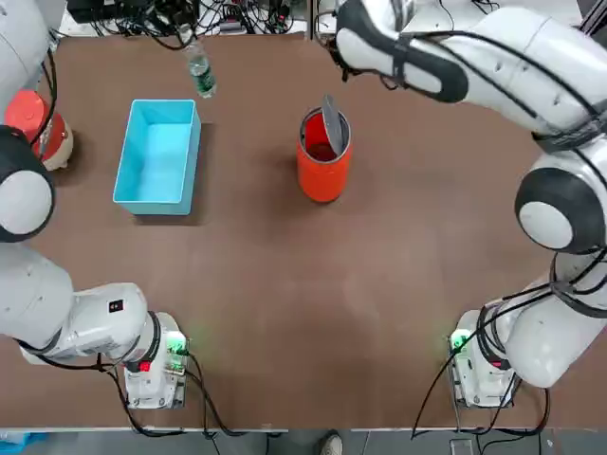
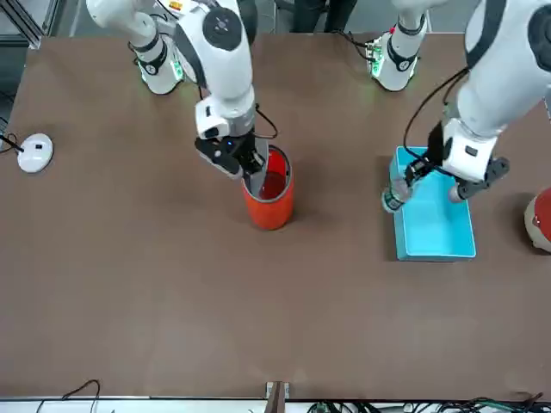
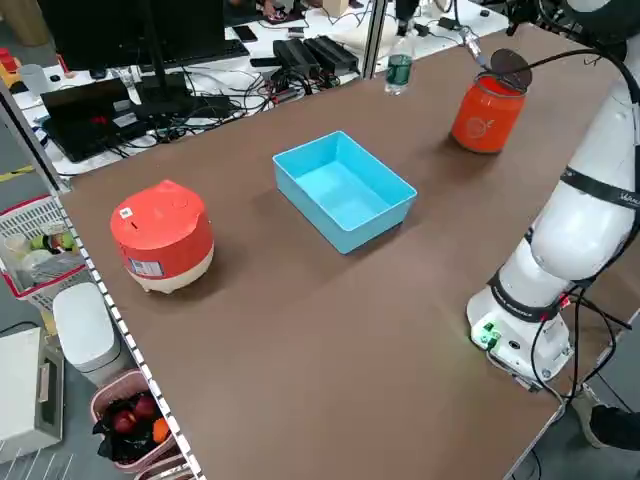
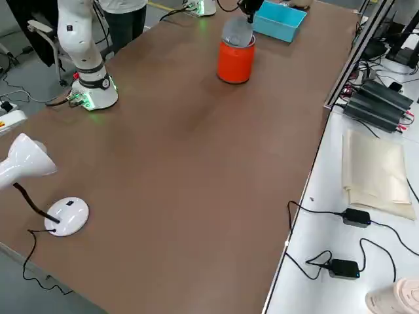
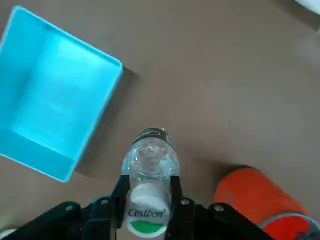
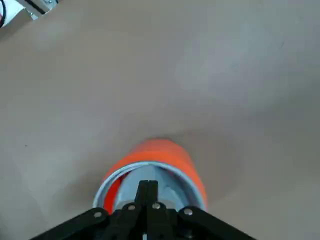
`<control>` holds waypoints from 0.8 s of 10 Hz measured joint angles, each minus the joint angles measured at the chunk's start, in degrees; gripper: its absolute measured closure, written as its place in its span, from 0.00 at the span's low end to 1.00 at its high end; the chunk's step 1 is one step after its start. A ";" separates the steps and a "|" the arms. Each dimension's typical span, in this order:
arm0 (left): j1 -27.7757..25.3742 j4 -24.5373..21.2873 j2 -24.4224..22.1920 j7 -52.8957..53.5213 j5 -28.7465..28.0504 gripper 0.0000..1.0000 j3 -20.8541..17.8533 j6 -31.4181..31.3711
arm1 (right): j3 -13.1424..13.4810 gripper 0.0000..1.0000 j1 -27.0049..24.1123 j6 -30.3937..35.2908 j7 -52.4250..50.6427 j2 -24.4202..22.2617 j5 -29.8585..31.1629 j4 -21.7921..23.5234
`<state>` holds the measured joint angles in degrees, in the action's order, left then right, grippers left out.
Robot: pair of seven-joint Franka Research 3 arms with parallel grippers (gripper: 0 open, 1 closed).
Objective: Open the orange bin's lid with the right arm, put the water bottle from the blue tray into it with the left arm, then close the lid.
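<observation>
Fingers on your left gripper (image 5: pixel 149 181) are pinched around the top end of the bottle (image 5: pixel 151 162), so you've definitely got hold of it, cap up by the fingers and body hanging below. Your right gripper (image 6: pixel 148 184) has its fingers pressed together right by the lid (image 1: pixel 333 125), though I can't tell from these views whether you've actually got the lid's edge between them or they're just up against it. Bin-wise, you're looking good: the orange bin (image 1: pixel 322 178) is upright on the table with its mouth open, and the lid is tipped up steeply at the mouth instead of lying flat across it. Your bottle is up off the table, out of the tray, over to the left of the bin and a bit farther from the robot, not over the opening. The blue tray (image 1: pixel 157 159) sits on the table left of the bin, well apart from it, and past that, farther left of the bin, you've got a red-and-cream pot (image 3: pixel 163 235). Way over to the right of the bin there's a white lamp (image 4: pixel 67 216), and you can see a person's legs (image 2: pixel 324 14) behind the bin in the front view, over on the robot's side.
</observation>
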<state>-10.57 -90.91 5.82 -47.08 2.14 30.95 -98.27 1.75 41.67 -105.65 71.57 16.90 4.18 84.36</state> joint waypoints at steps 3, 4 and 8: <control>7.65 2.74 2.57 -11.91 0.41 0.63 2.87 -0.11 | 0.05 0.99 -2.26 3.08 -3.15 -2.01 -0.47 0.11; 10.74 3.62 4.15 -15.29 0.45 0.63 2.95 -0.87 | 0.05 0.99 -2.42 3.08 -3.30 -1.99 -0.49 0.28; 19.77 6.47 10.76 -27.63 0.52 0.63 3.03 -11.05 | -0.06 0.99 -2.45 3.04 -3.33 -1.92 -0.53 0.39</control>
<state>9.20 -84.45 16.58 -74.71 2.66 33.98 -109.32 1.69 39.22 -102.61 68.25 14.98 3.65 84.75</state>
